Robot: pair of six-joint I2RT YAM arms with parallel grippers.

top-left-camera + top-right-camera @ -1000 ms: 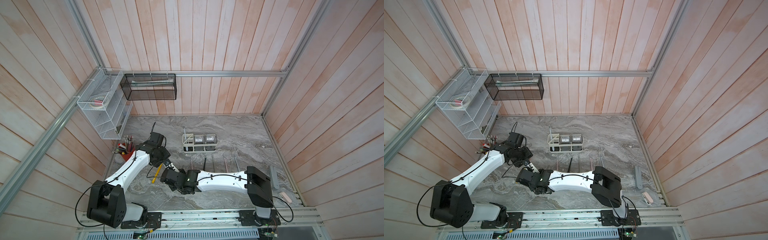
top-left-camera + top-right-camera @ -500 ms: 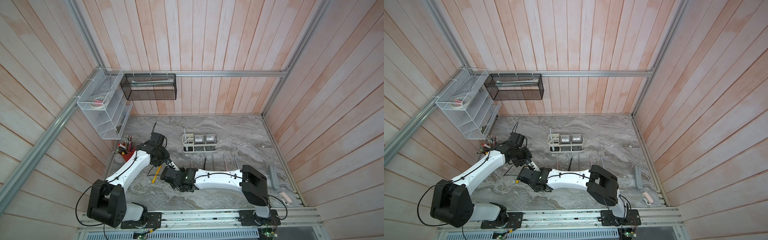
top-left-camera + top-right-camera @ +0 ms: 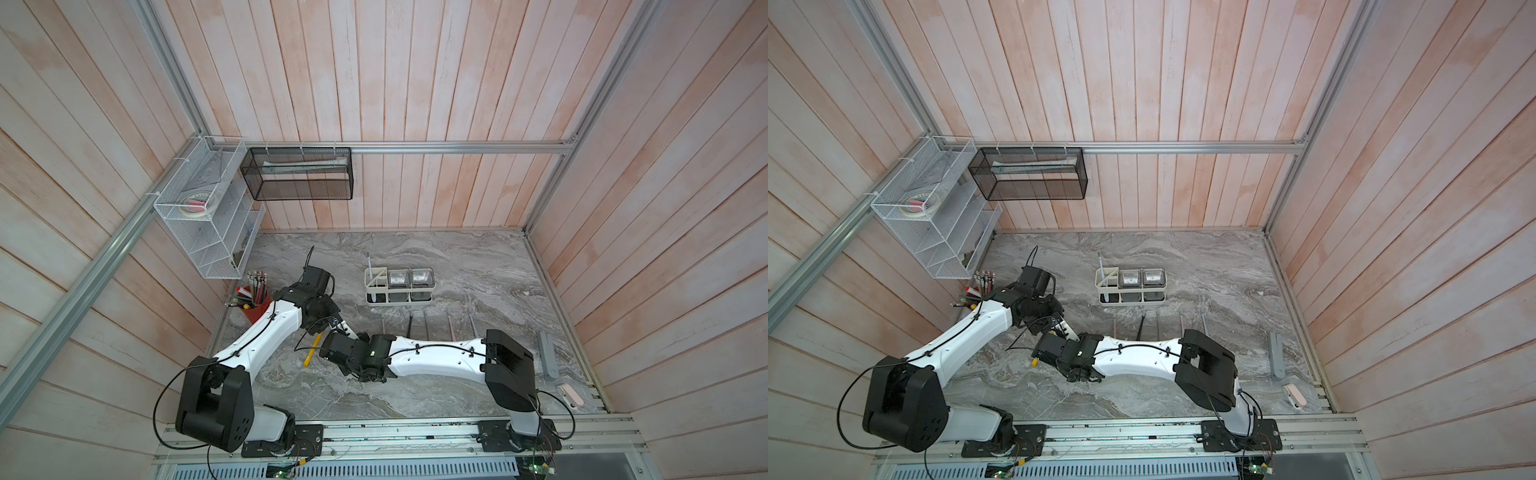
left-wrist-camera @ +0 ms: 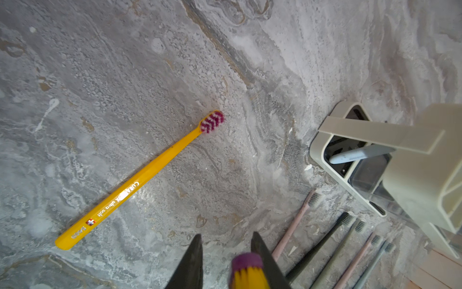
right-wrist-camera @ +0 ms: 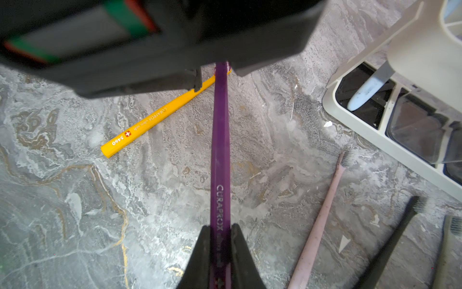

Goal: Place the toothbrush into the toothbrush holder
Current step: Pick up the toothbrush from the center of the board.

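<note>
Now, left of centre in both top views, the left gripper [image 4: 226, 234] has drawn its fingers in around the bristle end of the purple toothbrush [image 5: 220, 150], a gap still showing, not yet pinching. The right gripper [image 5: 221, 226] pinches the handle: likely a mid-air handover. Beneath lies a yellow toothbrush [image 4: 140, 180]. Beyond, bare table [image 3: 478, 282] leads to the toothbrush holder [image 3: 400, 302] at centre, one pale brush [image 5: 367, 92] in its slot section.
</note>
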